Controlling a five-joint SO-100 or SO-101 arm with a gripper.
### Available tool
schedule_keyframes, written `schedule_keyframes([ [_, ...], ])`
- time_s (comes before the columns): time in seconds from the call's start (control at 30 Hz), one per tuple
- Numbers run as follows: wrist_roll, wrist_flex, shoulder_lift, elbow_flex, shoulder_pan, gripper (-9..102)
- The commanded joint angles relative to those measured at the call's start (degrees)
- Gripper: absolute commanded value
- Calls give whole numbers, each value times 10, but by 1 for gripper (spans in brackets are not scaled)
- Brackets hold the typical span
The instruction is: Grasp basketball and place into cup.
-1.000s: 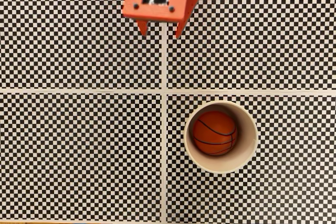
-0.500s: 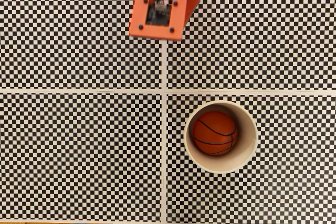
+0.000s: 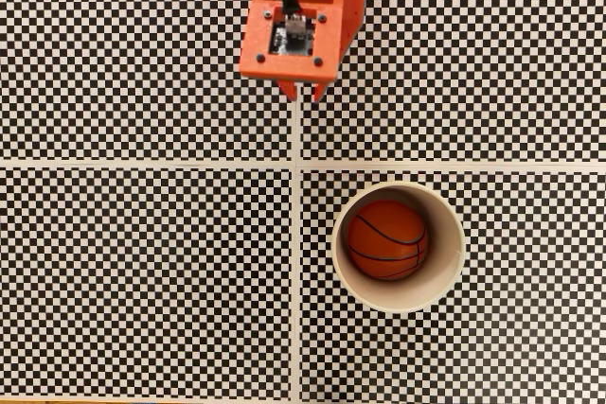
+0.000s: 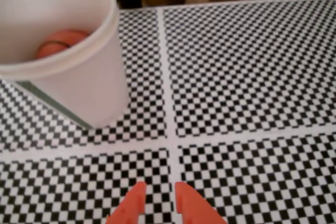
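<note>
fixed view: one basketball (image 3: 386, 238) inside one cup (image 3: 399, 299); one nearly closed, empty pincer (image 3: 303, 94) well apart.

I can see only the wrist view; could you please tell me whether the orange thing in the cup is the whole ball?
Observer: Yes. From above, in the fixed view, the ball lies wholly inside the cup, with its black seams showing.
Operator: Thank you. Is the hand over the cup?
Observer: No. The hand is apart from it, up and to the left of the cup in that view, with its tips over the pale line.
</note>
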Motion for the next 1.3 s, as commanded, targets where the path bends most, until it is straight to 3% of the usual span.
schedule_keyframes([
  [0.0,10,-12,7,-41,4,0],
  [0.47,4,-95,7,-55,5,0],
  [0.77,5,-98,7,2,1,0],
  [0.97,12,-200,7,33,-7,0],
  [1.27,11,-244,7,31,-11,0],
])
